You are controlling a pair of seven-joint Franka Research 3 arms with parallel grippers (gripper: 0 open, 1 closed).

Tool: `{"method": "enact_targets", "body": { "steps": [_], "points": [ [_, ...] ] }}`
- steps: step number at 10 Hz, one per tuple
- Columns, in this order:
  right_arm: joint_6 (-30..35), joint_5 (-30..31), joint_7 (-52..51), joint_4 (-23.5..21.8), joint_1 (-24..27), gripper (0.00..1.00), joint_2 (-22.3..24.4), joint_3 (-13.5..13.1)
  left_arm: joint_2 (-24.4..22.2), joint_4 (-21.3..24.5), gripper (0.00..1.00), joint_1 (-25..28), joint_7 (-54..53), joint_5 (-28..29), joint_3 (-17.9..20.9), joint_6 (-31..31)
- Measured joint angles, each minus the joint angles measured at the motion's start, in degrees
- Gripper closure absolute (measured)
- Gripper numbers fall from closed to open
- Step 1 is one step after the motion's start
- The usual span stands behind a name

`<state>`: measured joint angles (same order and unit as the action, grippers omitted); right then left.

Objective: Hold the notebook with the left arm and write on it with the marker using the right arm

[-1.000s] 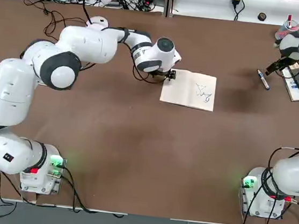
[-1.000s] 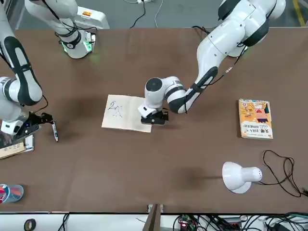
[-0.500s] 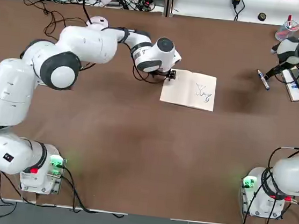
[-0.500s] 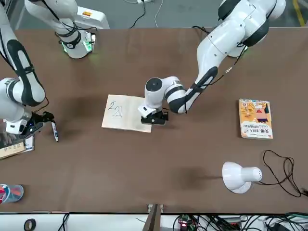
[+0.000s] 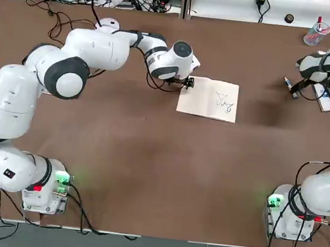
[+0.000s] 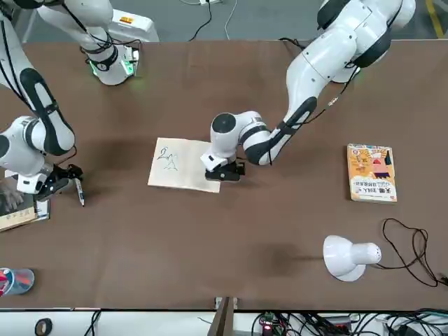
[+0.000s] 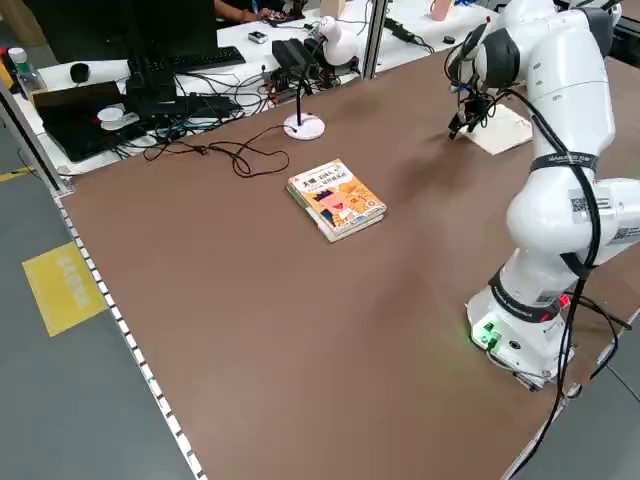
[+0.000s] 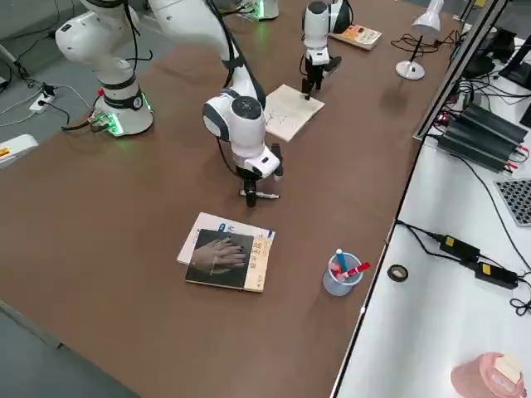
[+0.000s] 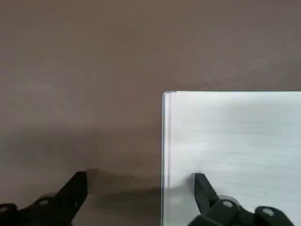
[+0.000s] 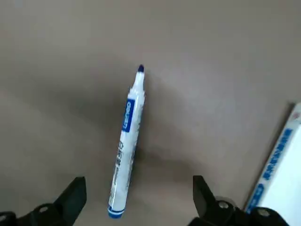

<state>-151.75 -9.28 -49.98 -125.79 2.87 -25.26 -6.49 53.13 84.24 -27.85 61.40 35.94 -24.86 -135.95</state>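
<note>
L hand at the notebook, R hand wide open over the marker

Going L to R, as the robot sees it: the book w/ the orange cartoon cover [image 7: 335, 200] lies flat on the brown table [image 5: 147, 175]. Next comes the small white lamp [image 5: 108, 24], on the table's far side, w/ a messy dark cord by it.

Then the L hand [image 9: 141, 197], low at the L edge of the notebook [image 5: 200, 103]. Its 2 fingers are wide apart: one is over the page, the other over the brown table. Can't tell if it touches the paper. The notebook is open & flat, w/ blue squiggles [image 5: 226, 103] on its R part.

Well to the R of the notebook, the marker [image 10: 126, 146] lies on the table, white w/ dark blue ends. The R hand [image 10: 139, 200] is right above it, fingers wide, nothing in its grip. The marker shows in the gap betw. them.

Beyond the marker, near the table's far edge, is the clear cup [image 5: 315, 36] w/ pens, red & blue. Just R of the marker, the dark book w/ a hand pic [image 8: 217, 259] sits partly on a white book [image 8: 207, 222].
</note>
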Motion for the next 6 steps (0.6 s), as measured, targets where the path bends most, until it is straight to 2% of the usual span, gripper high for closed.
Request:
{"method": "enact_targets", "body": {
  "steps": [6],
  "points": [
    [-1.02,-1.7,0.0,-1.14,0.0,0.0,-0.14,0.01,0.0,-0.03,0.0,0.0,-0.73,0.0,0.04,-0.04]
  ]
}}
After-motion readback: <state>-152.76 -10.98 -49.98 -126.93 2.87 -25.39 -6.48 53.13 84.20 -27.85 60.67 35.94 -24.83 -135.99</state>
